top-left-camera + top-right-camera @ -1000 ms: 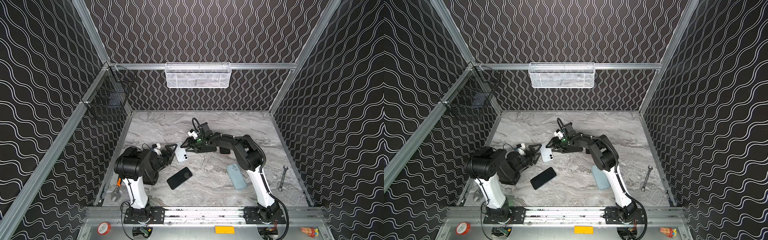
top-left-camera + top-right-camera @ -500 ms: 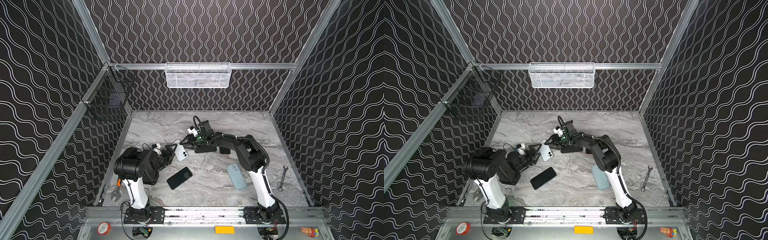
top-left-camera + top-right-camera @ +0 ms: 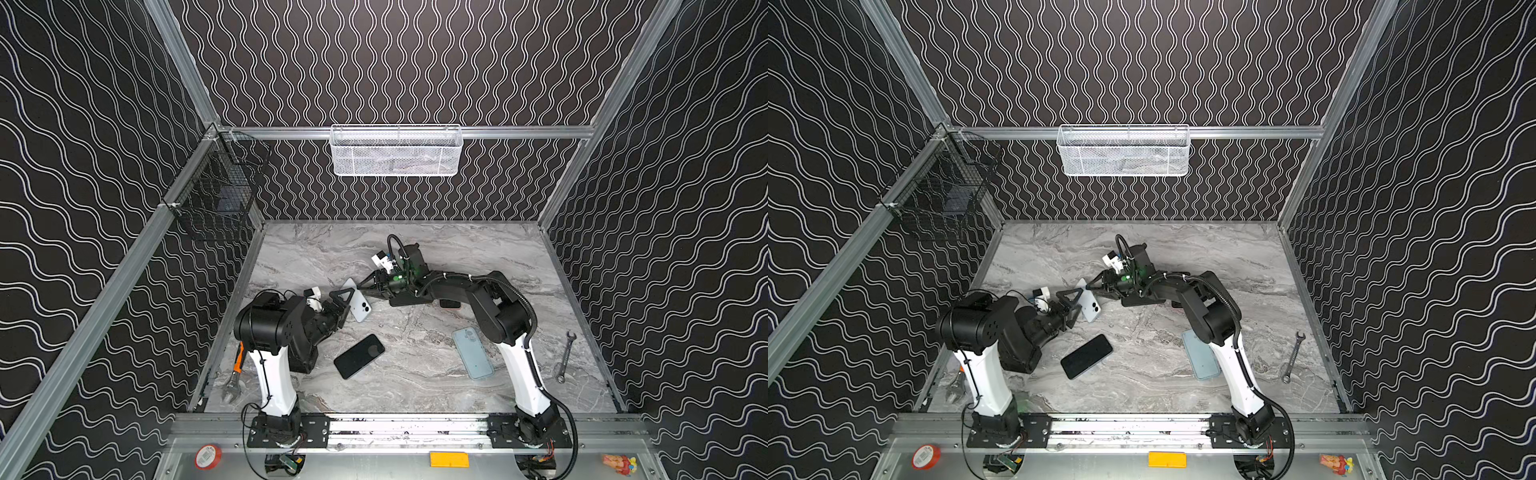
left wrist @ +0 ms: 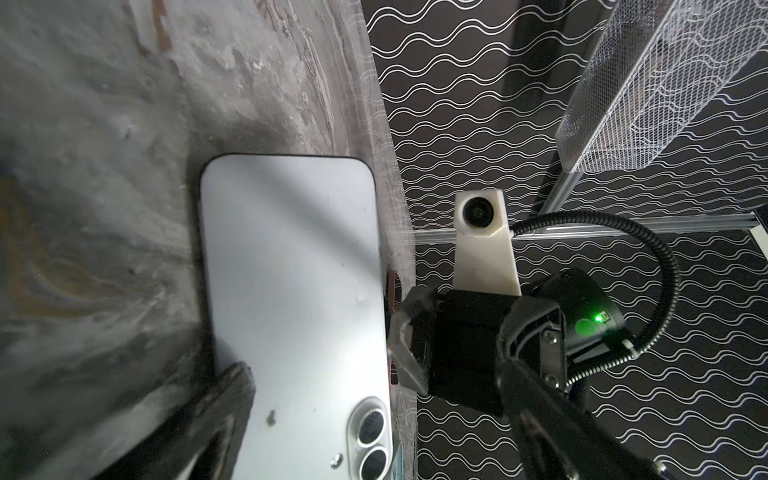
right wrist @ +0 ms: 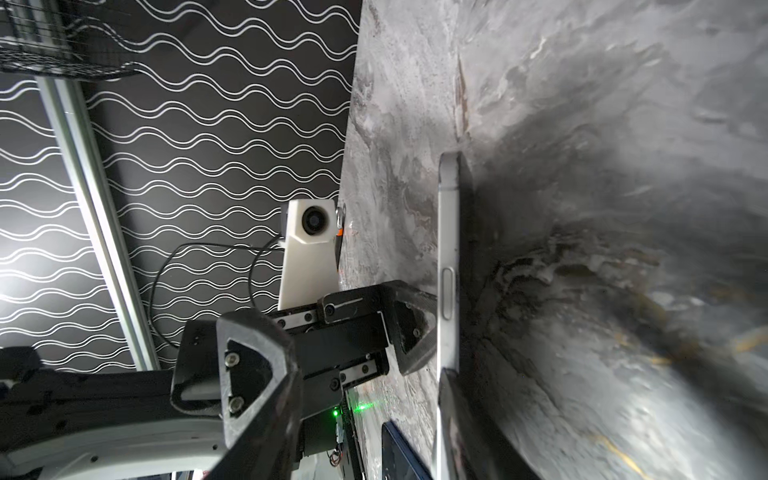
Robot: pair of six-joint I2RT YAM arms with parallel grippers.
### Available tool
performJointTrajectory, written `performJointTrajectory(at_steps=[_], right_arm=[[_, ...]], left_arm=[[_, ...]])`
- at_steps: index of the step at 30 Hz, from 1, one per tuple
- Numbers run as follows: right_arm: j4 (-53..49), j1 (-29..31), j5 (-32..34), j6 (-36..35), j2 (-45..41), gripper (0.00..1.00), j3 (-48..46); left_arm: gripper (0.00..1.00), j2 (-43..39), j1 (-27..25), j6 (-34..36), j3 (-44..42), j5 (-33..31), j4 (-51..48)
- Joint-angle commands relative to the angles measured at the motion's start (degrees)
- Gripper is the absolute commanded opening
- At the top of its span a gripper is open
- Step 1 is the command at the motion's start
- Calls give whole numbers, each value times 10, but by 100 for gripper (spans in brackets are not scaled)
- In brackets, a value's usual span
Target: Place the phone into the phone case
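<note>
The white phone point(image 3: 359, 306) point(image 3: 1089, 306) stands tilted on a long edge between both grippers, its back with two lenses point(image 4: 291, 291) facing the left wrist camera. My left gripper point(image 3: 345, 308) point(image 3: 1073, 308) point(image 4: 374, 361) is open wide, one finger point(image 4: 228, 399) resting against the phone's back. My right gripper point(image 3: 368, 291) point(image 3: 1096, 289) point(image 5: 361, 361) is open, one finger point(image 5: 465, 424) wedged between the phone's edge point(image 5: 449, 249) and the table. The light blue phone case point(image 3: 473, 352) point(image 3: 1200, 355) lies flat by the right arm's base.
A black phone-shaped slab point(image 3: 359, 356) point(image 3: 1086, 356) point(image 5: 399, 453) lies flat in front of the white phone. A wrench point(image 3: 566, 356) lies at the right wall and an adjustable wrench at the left. A white basket point(image 3: 397, 150) and a black basket point(image 3: 216, 203) hang on the walls.
My right gripper has risen while its jaws narrowed. The phone has shifted slightly towards the left gripper and stands steeper. The left gripper stays wide open.
</note>
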Motion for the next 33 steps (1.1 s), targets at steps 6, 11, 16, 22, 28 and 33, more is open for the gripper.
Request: performJointTrajectory(at_steps=[6, 11, 16, 22, 28, 33], right_arm=[[2, 22, -47, 50, 17, 52, -26], [-18, 26, -33, 36, 16, 51, -29], [-60, 26, -1, 0, 10, 51, -34], [-121, 22, 43, -52, -36, 52, -43], [-248, 5, 102, -121, -92, 59, -39], [-338, 4, 156, -172, -114, 63, -44]], left_arm=[[98, 34, -5, -7, -8, 22, -141], [98, 47, -5, -15, -15, 20, -115], [98, 61, -5, -22, -20, 20, -93], [98, 54, -4, -21, -24, 21, -97], [98, -19, -4, 25, -16, 20, -228], [98, -124, -4, 102, 12, 4, -437]])
